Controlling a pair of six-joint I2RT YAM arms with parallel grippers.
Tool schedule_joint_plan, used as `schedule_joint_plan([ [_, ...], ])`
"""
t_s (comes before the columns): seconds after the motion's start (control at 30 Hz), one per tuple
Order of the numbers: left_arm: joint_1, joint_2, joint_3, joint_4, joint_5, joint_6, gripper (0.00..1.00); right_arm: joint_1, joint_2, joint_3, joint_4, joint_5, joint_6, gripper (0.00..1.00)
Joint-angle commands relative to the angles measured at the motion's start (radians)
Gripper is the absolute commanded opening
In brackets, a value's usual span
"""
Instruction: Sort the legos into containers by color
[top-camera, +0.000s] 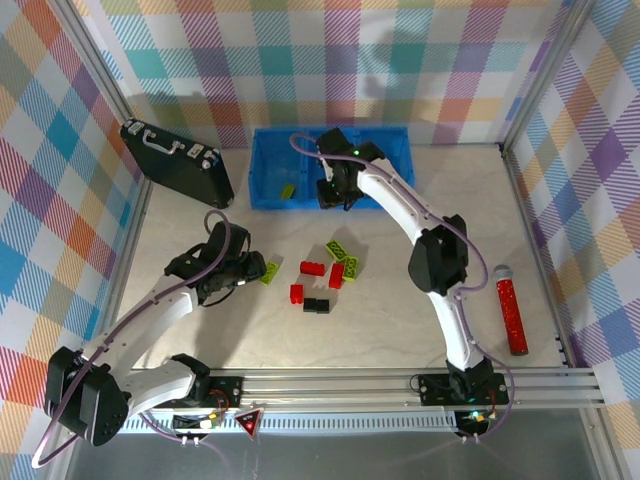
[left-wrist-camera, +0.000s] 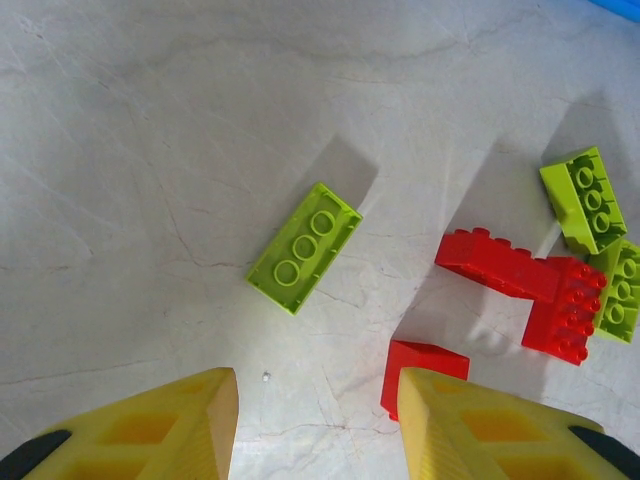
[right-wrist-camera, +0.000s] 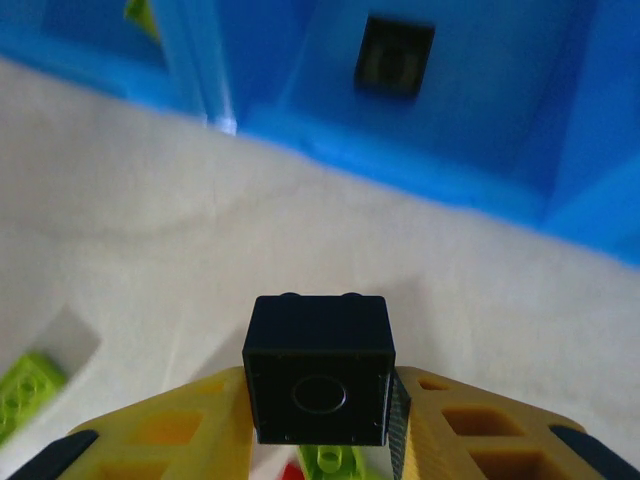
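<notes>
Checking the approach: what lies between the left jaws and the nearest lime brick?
Nothing: the left wrist view shows bare tabletop up to the lime brick.

Bright light from above: we see the lime brick (left-wrist-camera: 305, 247) throw a soft shadow across the table (left-wrist-camera: 150, 150), while the blue bin (right-wrist-camera: 480, 90) blurs behind the sharp black brick (right-wrist-camera: 318, 368).

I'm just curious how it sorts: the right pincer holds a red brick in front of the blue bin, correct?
No. The brick in the right pincer is black, not red; the right wrist view shows it, with the blue bin ahead.
</notes>
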Motion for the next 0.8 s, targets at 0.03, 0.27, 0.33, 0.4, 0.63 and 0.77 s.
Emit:
schedule_joint_plan([
  [0.03, 0.012, -0.034, -0.009, -0.03, 0.016, -0.002, 0.46, -0.03, 0.125, 0.206, -0.071, 0.023, -0.033, 0.4],
  [0.27, 0.01, -0.038, -0.01, -0.031, 0.025, -0.008, 0.46, -0.053, 0.167, 0.189, 0.084, 0.083, -0.096, 0.4],
  [0.33, 0.011, -0.038, -0.01, -0.027, 0.028, -0.01, 0.46, -0.053, 0.181, 0.19, 0.116, 0.088, -0.111, 0.4],
  [0.4, 0.011, -0.039, -0.007, -0.029, 0.029, -0.011, 0.46, -0.053, 0.19, 0.192, 0.136, 0.103, -0.117, 0.43],
  [0.63, 0.01, -0.034, -0.009, -0.021, 0.054, -0.004, 0.48, -0.05, 0.155, 0.199, 0.128, 0.107, -0.119, 0.47],
  [0.77, 0.01, -0.018, -0.002, -0.021, 0.067, 0.013, 0.48, -0.039, 0.089, 0.183, 0.1, 0.101, -0.11, 0.47],
])
